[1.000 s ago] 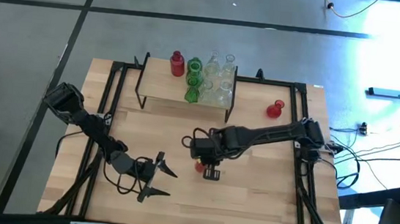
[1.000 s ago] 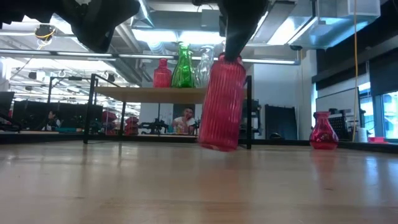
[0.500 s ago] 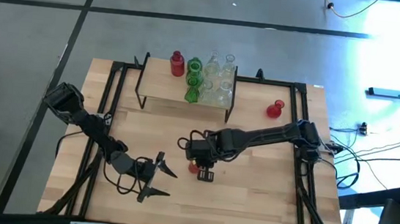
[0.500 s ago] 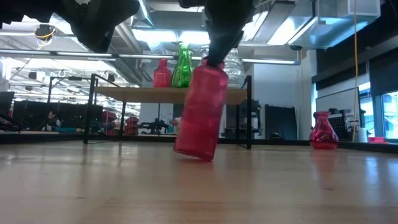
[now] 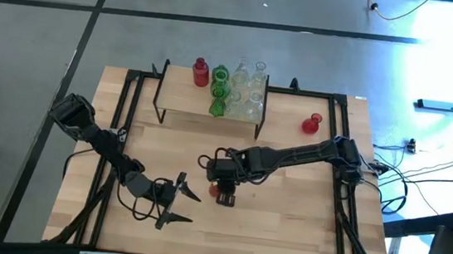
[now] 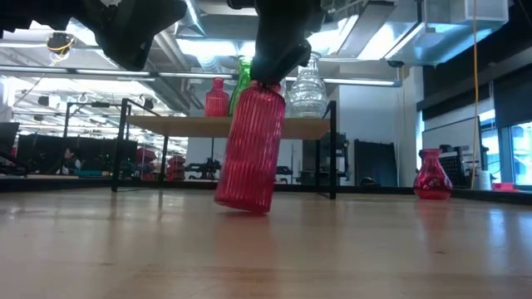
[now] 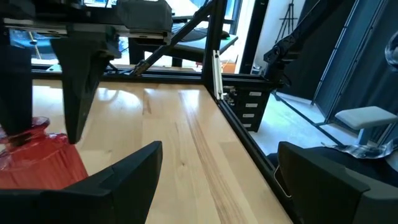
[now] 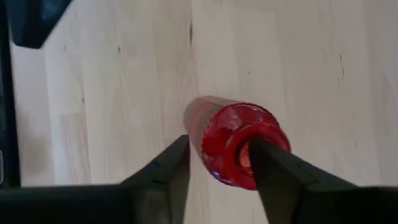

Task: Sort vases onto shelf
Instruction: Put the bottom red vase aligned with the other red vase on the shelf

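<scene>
My right gripper hangs over the middle of the table, opening to let go of a red ribbed vase. In the right wrist view the same vase shows from above. The shelf stands at the table's far side. It bears one red vase, green vases and clear vases. Another red vase stands on its base on the table, right of the shelf. My left gripper waits open near the table's near-left part. My right gripper is letting go of the red ribbed vase at its neck and mouth, coming from above and pointing down. One finger seems to sit in the mouth, the other outside the neck. The vase hangs tilted, base toward the left arm; whether the base touches the table, I cannot tell.
Black frame rails run along the table's left, right and far edges. Bare wood lies between the shelf's thin black legs and my right arm. The left wrist view shows the red ribbed vase close in front of my left gripper.
My right gripper has moved a short way toward the table's left edge and my left gripper, carrying the red ribbed vase. The vase stays tilted as the hold opens. My left arm has kept still.
</scene>
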Robot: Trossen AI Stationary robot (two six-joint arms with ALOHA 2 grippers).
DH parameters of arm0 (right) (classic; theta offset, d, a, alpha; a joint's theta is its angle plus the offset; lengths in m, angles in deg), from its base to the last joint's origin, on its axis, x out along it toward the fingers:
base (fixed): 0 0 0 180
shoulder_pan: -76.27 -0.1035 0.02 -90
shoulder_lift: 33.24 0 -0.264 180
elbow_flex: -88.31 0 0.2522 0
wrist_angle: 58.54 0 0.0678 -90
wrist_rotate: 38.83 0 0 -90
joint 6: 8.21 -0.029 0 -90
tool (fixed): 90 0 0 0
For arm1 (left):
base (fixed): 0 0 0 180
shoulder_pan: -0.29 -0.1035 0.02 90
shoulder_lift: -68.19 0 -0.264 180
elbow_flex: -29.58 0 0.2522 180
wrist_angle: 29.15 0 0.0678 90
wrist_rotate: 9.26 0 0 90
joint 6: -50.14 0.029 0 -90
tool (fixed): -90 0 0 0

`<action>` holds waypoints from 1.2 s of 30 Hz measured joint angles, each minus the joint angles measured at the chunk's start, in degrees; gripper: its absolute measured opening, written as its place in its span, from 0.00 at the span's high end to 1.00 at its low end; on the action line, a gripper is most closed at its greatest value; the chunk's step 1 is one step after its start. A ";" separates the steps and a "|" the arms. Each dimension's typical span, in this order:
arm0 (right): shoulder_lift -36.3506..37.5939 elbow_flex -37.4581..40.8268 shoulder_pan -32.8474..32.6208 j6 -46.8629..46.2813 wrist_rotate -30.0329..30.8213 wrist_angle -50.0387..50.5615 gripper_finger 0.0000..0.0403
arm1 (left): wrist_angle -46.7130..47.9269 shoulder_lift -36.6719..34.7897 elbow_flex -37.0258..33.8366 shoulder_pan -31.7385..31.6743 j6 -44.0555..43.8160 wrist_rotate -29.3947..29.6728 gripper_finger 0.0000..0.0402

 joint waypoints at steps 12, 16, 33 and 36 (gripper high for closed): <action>1.57 0.04 0.00 0.40 -2.48 0.00 0.48 | 0.00 0.02 0.00 0.00 0.00 -0.02 0.22; 2.13 0.08 -0.02 0.37 -5.51 1.49 0.51 | 0.00 0.02 0.00 0.00 0.01 -0.01 0.22; 10.54 5.01 -17.90 -6.79 20.10 12.44 0.56 | 3.33 0.04 0.00 -0.02 -5.80 6.95 0.22; 12.84 12.89 -22.25 -11.24 21.68 9.80 0.56 | 3.88 0.04 0.00 -0.09 -6.16 8.02 0.22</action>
